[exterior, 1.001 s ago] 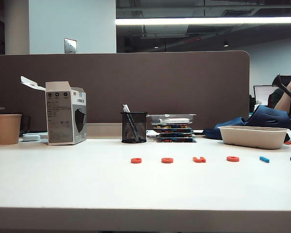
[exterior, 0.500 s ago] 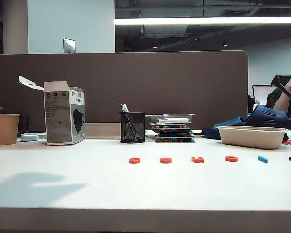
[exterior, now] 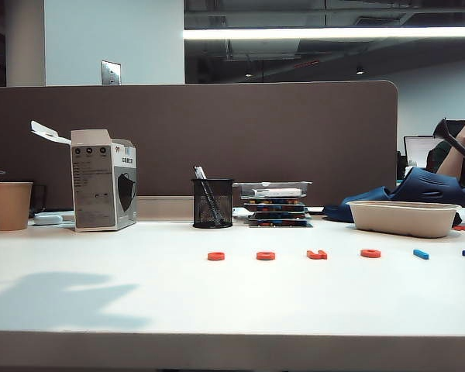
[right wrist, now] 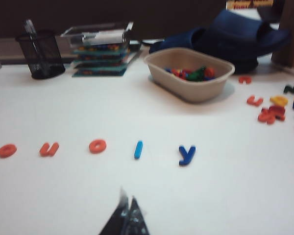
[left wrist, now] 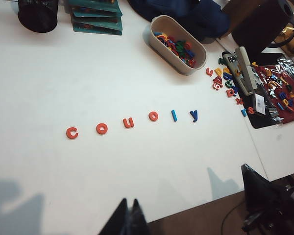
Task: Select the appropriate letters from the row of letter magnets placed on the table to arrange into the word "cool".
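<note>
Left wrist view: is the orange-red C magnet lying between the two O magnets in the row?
No. The C lies at one end of the row, with the first O beside it and the second O beyond the u.

The worktop [left wrist: 63,83] is a smooth white surface with a faint sheen. On it the row of letter magnets [left wrist: 132,121] looks like moulded plastic, satin-smooth, orange-red and blue. Behind the row, the pen holder [exterior: 213,203] is black wire mesh, matt. Beside it the stacked clear trays [exterior: 275,203] are glossy transparent plastic. The oval tub [left wrist: 178,44] beyond the row looks like matt beige pulp or plastic; which one cannot be told. The cup [exterior: 11,205] is plain brown paper, the box [exterior: 102,180] printed cardboard. The partition panel [exterior: 217,132] is matt grey-brown. Left pincer [left wrist: 128,221] and right pincer [right wrist: 128,219] are dark with a slight gloss, tips pressed together.
</note>
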`<move>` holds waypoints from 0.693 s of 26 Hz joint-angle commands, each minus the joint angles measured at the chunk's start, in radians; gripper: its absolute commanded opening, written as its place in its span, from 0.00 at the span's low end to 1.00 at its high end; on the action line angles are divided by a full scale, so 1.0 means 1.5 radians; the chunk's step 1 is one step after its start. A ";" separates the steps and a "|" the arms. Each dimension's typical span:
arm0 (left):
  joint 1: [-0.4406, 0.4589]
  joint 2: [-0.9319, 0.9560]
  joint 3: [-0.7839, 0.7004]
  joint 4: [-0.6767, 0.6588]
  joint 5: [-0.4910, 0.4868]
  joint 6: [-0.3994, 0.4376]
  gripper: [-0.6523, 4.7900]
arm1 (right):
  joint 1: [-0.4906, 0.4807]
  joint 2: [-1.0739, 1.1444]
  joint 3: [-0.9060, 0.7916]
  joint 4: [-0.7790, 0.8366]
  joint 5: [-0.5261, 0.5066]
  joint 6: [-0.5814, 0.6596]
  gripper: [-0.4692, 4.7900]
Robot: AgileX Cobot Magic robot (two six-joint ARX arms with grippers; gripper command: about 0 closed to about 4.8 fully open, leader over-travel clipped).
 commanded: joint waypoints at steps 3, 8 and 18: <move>-0.001 -0.002 0.002 0.004 -0.006 -0.002 0.11 | 0.000 -0.001 0.121 -0.088 0.000 0.005 0.09; -0.001 -0.002 0.002 0.004 -0.006 -0.002 0.11 | 0.000 0.062 0.265 -0.163 -0.035 0.005 0.09; -0.001 -0.002 0.002 0.004 -0.006 -0.002 0.11 | 0.042 0.440 0.679 -0.375 -0.091 0.079 0.09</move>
